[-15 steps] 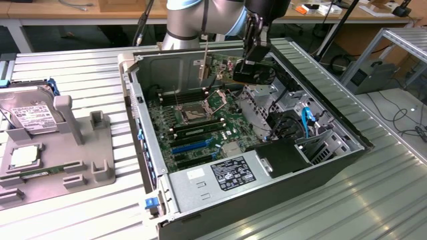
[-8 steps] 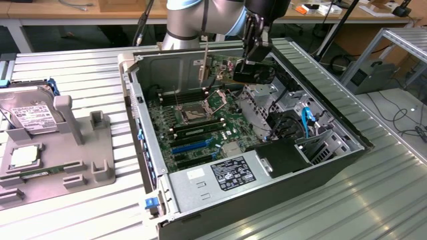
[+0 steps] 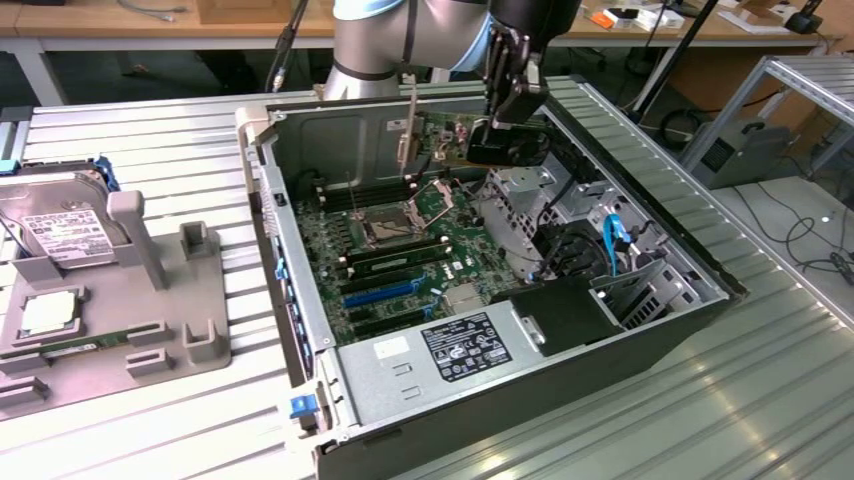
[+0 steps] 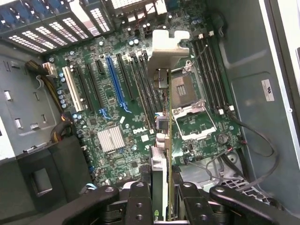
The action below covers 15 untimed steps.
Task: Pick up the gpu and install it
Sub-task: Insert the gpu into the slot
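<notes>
Clamping the gpu (image 4: 165, 51), fingers (image 4: 139, 204) hang above DELL motherboard (image 4: 192, 126).

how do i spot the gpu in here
Look at the open case, over the motherboard. The gpu hangs edge-on in the gripper. Unlike the seated memory sticks, it is off the board and has a pale bracket at its far end.

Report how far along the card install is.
Done: pickup; the gripper is shut on the thin black expansion card with pale metal bracket. In hand: card hangs over the green motherboard in the open grey case. Left: seating; it is in no slot.
</notes>
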Tool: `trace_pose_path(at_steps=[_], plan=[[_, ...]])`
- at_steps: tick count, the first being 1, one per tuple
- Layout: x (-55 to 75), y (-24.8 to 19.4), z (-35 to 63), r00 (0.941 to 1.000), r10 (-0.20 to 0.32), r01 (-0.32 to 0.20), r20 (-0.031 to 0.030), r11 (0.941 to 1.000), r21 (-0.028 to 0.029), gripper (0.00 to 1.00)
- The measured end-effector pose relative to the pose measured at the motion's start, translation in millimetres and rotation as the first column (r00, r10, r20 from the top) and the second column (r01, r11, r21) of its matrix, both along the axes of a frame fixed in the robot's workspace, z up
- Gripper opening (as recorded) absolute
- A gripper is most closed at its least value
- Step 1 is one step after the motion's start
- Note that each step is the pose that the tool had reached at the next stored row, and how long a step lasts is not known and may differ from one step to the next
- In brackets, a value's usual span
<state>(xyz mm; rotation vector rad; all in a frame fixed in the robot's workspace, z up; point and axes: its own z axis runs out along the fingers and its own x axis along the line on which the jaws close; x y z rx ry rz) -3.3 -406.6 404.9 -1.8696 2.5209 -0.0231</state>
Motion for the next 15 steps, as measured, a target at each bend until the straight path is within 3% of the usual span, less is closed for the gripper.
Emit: trace_pose_path(at_steps=[7, 15], plan=[[0.0, 0.0, 0.0, 0.9986, 0.054, -0.054, 0.0, 0.9986, 0.0, 0.27], [0.0, 0.0, 0.0, 0.9909, 0.134, -0.134, 0.0, 0.9909, 0.0, 0.27]])
